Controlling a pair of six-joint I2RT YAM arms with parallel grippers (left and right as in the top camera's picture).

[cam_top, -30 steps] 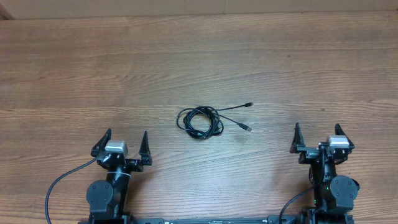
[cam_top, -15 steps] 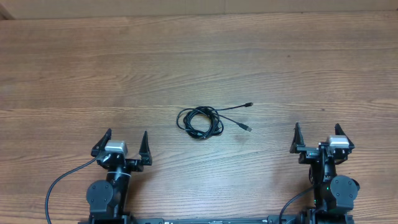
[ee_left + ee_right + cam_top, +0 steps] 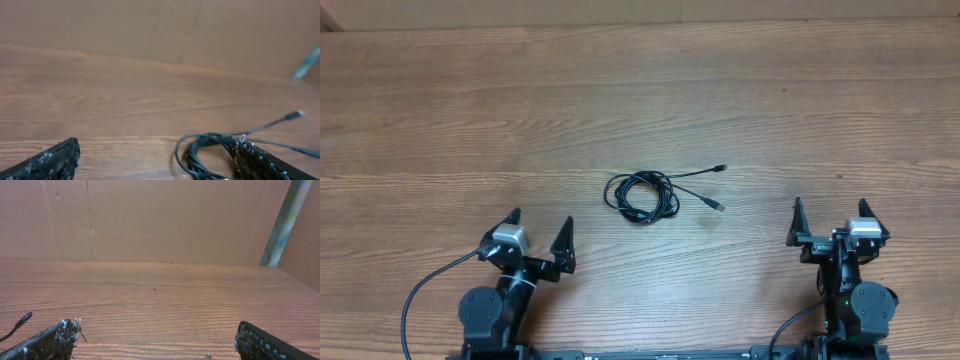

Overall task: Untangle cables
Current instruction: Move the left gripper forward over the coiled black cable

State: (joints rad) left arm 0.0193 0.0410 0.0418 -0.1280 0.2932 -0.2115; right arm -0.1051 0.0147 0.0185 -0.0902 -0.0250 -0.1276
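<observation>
A wood-grain desk [image 3: 640,90] runs back to a brown cardboard wall [image 3: 150,220]. The left end effector [image 3: 541,218] sits near the front edge, jaws spread wide with nothing between them. It has turned since a second ago. Its fingers then pointed straight up the desk; now they slant to the right, and the head sits a little further right and nearer the front edge. Its wire [image 3: 420,295] has shifted slightly to the right too. The right end effector [image 3: 830,203], at the front right, is also wide and empty, and has not moved.

The cables [image 3: 640,195] lie as a small black coil at mid-desk, between the two arms and well apart from both, in the same place as before. Two loose ends trail right from the coil, one to the far plug [image 3: 721,167] and one to the near plug [image 3: 718,207].

In the left wrist view the coil lies ahead of the right finger [image 3: 270,165], which hides part of it. In the right wrist view only one cable end shows, at the left edge beside the left finger [image 3: 45,342].
</observation>
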